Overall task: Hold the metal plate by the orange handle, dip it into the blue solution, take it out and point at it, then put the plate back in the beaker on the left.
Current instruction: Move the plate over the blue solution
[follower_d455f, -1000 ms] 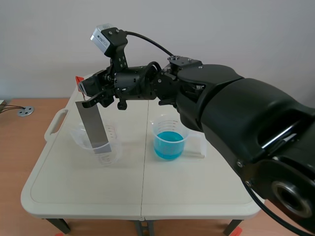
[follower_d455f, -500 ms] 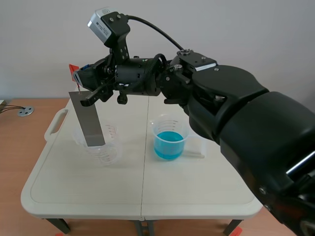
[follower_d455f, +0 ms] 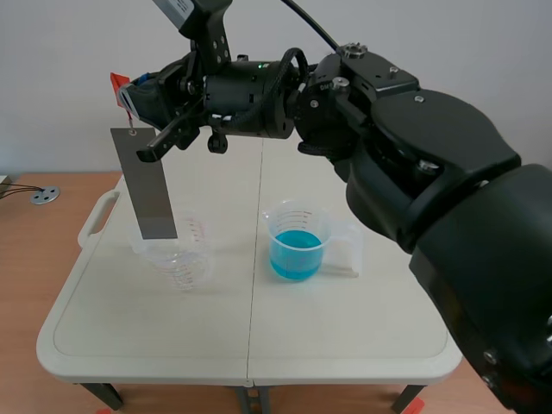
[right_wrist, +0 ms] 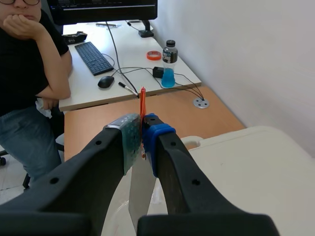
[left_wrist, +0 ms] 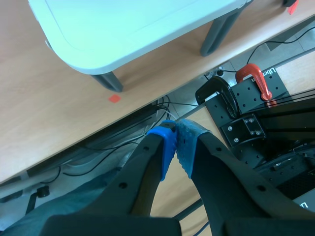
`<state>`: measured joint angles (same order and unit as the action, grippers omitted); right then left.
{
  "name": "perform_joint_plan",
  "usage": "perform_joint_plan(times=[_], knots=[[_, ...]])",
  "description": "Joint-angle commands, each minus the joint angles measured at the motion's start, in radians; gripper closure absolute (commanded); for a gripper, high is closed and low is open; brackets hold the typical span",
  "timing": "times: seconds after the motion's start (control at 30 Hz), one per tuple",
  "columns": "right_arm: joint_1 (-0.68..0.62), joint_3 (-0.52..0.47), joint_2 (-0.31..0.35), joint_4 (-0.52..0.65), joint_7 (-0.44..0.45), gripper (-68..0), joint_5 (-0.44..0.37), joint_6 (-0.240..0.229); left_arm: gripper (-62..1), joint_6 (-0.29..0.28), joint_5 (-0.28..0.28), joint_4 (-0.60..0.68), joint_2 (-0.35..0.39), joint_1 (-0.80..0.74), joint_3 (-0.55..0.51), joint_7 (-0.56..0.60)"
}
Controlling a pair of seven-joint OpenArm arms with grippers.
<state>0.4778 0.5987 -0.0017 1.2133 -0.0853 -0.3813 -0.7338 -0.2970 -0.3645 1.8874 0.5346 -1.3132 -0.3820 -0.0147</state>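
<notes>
The right arm's fingers have risen, lifting the flat grey metal plate almost clear of the clear plastic beaker.

Cut-off "Liber" on black plate

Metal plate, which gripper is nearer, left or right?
Right. The right gripper is shut on the orange handle of the metal plate; the left gripper is shut, past the table edge, over the floor.

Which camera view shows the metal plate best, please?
The scene view: the whole metal plate hangs from the right pincer over the left beaker. The right wrist view shows only its thin edge below the orange handle; the left wrist view misses it.
</notes>
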Motion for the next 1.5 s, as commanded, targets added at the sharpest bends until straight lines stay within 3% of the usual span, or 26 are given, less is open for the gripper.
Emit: perform_joint_plan(times=[0.0,0.5,0.77,1.23,1.47], knots=[[0.016,-0.013,0.005,0.039,0.01,-1.5,-0.014,-0.012,-2.8,-0.005,-0.006,0.005,-0.001,-0.003,-0.002,0.018],[-0.096,-0.19,0.052,0.321,-0.105,-1.5,-0.015,-0.012,-2.8,-0.003,-0.011,0.005,0.111,-0.003,-0.002,0.017],[-0.145,-0.293,0.105,0.414,-0.14,-1.5,-0.034,-0.012,-2.8,-0.002,-0.023,0.005,0.168,0.027,-0.002,0.018],[-0.249,-0.447,0.218,0.488,-0.141,-1.5,-0.139,-0.012,-2.8,-0.006,-0.044,0.005,0.184,0.317,0.002,0.017],[-0.291,-0.483,0.231,0.501,-0.145,-1.5,-0.146,-0.012,-2.7,-0.075,-0.043,0.005,0.184,0.504,0.015,0.0]])
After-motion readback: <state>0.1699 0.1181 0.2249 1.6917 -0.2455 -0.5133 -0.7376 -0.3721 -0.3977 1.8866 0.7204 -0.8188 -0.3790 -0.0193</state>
